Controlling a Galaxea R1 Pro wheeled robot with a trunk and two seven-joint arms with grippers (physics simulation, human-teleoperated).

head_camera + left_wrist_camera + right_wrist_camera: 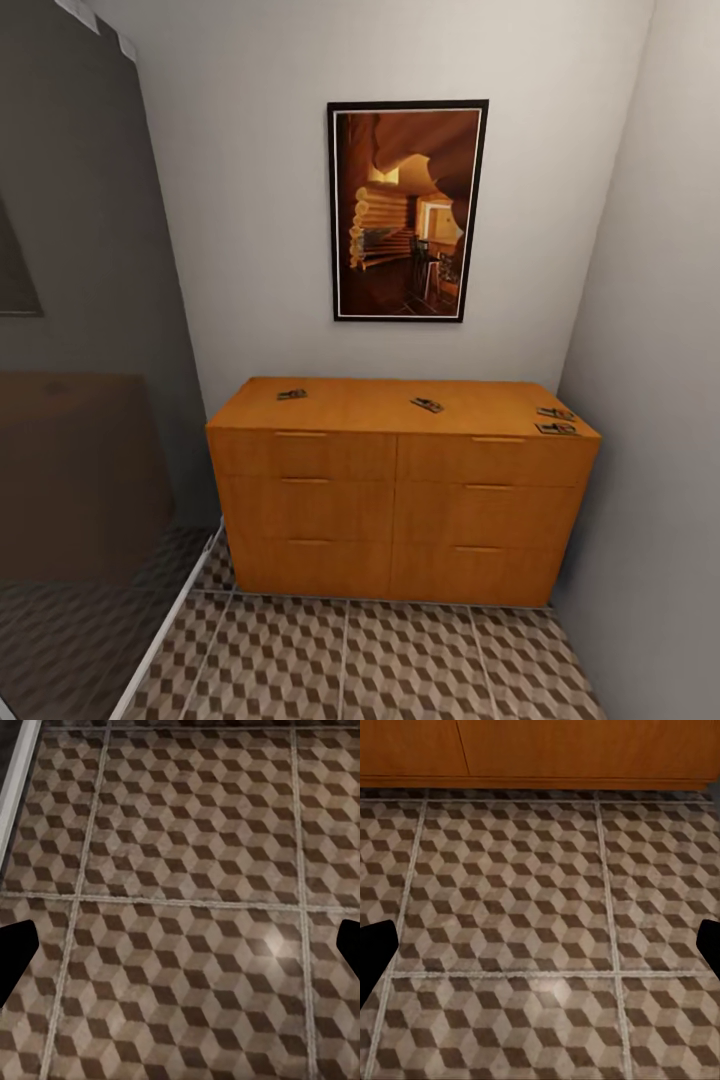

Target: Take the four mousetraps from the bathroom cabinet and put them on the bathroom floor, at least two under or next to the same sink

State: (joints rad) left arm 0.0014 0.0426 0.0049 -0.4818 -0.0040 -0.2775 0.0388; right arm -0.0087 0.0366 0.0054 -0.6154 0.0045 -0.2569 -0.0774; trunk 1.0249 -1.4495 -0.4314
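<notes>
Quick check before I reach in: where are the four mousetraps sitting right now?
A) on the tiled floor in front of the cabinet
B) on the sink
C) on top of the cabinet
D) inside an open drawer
C. In the head view all four mousetraps lie on the cabinet top: one at left, one mid-right, two at the right end; drawers shut.

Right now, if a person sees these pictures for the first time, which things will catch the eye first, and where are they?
The orange-brown cabinet against the far wall stands out first, with four small mousetraps on top: one at the left, one near the middle, and two close together at the right end. Above it hangs a dark-framed picture, and below it lies the cube-patterned bathroom floor.
</notes>
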